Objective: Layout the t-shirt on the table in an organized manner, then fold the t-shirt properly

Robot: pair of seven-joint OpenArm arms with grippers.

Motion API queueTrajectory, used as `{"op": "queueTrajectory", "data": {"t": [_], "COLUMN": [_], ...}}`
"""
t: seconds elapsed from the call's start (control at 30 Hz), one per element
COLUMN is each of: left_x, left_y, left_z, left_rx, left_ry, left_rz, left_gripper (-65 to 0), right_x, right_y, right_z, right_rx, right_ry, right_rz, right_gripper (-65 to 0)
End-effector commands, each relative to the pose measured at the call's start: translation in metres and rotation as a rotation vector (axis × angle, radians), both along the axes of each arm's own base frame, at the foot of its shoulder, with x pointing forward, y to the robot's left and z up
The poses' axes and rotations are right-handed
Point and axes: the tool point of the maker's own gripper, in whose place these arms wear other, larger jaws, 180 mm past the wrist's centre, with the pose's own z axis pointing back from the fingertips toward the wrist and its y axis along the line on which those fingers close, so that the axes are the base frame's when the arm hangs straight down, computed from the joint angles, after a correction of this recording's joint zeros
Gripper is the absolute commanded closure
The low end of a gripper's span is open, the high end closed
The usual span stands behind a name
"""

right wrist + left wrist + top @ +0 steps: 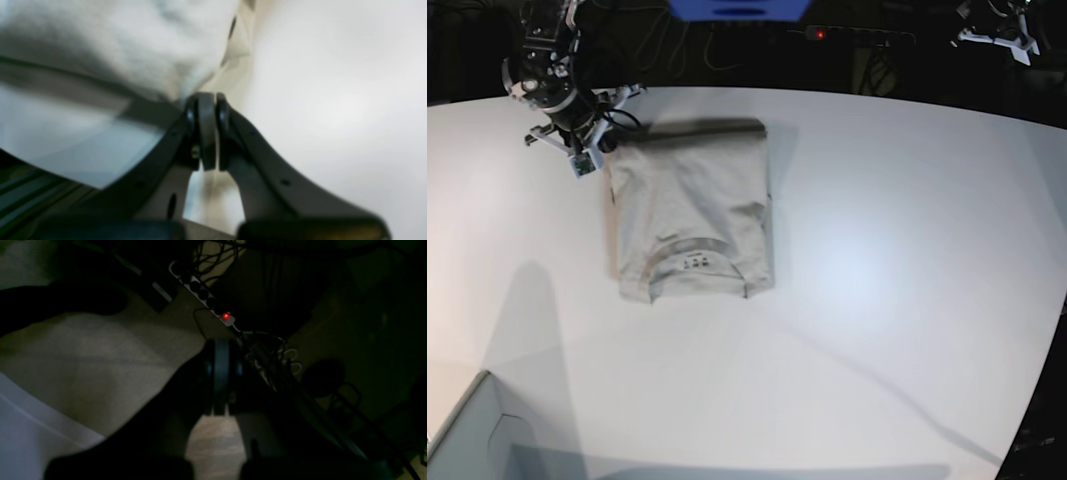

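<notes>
The t-shirt (692, 212) lies on the white worktop (897, 260), already narrowed into a tall rectangle with both sleeves turned in. The collar (695, 250) with its small dark label is at the near end, and the hem end is the far end of the t-shirt, where the cloth looks doubled and a little raised. The fabric is light grey-beige, soft and matt, with a few shallow wrinkles across the middle.

The right gripper (587, 150) stands at the far corner of the t-shirt, on the side away from the middle of the worktop. In the right wrist view the jaws are together and the edge of the cloth comes right up to their tips (207, 100); it seems to be pinched there, but the picture is blurred and I cannot be sure.

I judge that the step in hand is straightening the t-shirt at its far corner. To do it well, the corner should come into line with the long side of the t-shirt, low over the cloth, so the layers do not slide apart.

The left gripper (221, 353), well apart from the t-shirt and beyond the worktop edge, has its jaws together on nothing.
</notes>
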Motion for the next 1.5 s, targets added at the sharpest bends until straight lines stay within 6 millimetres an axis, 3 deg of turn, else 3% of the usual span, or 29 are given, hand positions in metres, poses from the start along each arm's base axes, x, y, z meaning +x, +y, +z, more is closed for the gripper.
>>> {"op": "queueTrajectory", "data": {"t": [0.0, 0.17, 0.4, 0.5, 0.63, 0.77, 0.9, 1.03, 1.13, 1.27, 1.47], "left_x": [0.0, 0.011, 0.017, 0.018, 0.018, 0.015, 0.01, 0.014, 0.011, -0.002, -0.028], "left_y": [0.011, 0.01, 0.01, 0.01, 0.01, 0.005, -0.003, -0.017, -0.04, -0.071, -0.113], "left_z": [0.006, 0.007, 0.007, 0.007, 0.007, -0.007, -0.03, -0.052, -0.07, -0.094, -0.12], "left_rx": [0.027, 0.026, 0.025, 0.025, 0.026, 0.02, 0.02, 0.067, 0.075, 0.023, -0.054], "left_ry": [-0.006, -0.025, -0.036, -0.038, -0.038, 0.017, 0.099, 0.134, 0.161, 0.185, 0.164], "left_rz": [-0.007, -0.007, -0.007, -0.007, -0.007, -0.027, -0.064, -0.189, -0.329, -0.394, -0.346], "left_gripper": [0.0, 0.0, 0.0, 0.0, 0.0, 0.0, 0.0, 0.0, 0.0, 0.0, 0.0], "right_x": [0.009, 0.009, 0.004, 0.004, 0.004, 0.005, -0.022, -0.069, -0.103, -0.145, -0.192], "right_y": [0.0, 0.003, 0.03, 0.033, 0.025, -0.003, -0.028, -0.023, -0.024, -0.018, -0.052], "right_z": [0.009, 0.009, 0.006, 0.006, 0.006, 0.015, 0.031, 0.046, 0.042, 0.0, -0.062], "right_rx": [0.008, 0.012, 0.039, 0.042, 0.033, -0.005, -0.07, -0.094, -0.106, -0.043, -0.01], "right_ry": [-0.043, -0.045, -0.031, -0.031, -0.032, -0.054, -0.052, -0.012, 0.059, 0.206, 0.405], "right_rz": [-0.001, 0.003, 0.077, 0.084, 0.062, -0.011, -0.065, -0.085, -0.081, -0.113, -0.201], "right_gripper": [0.0, 0.0, 0.0, 0.0, 0.0, 0.0, 0.0, 0.0, 0.0, 0.0, 0.0]}}
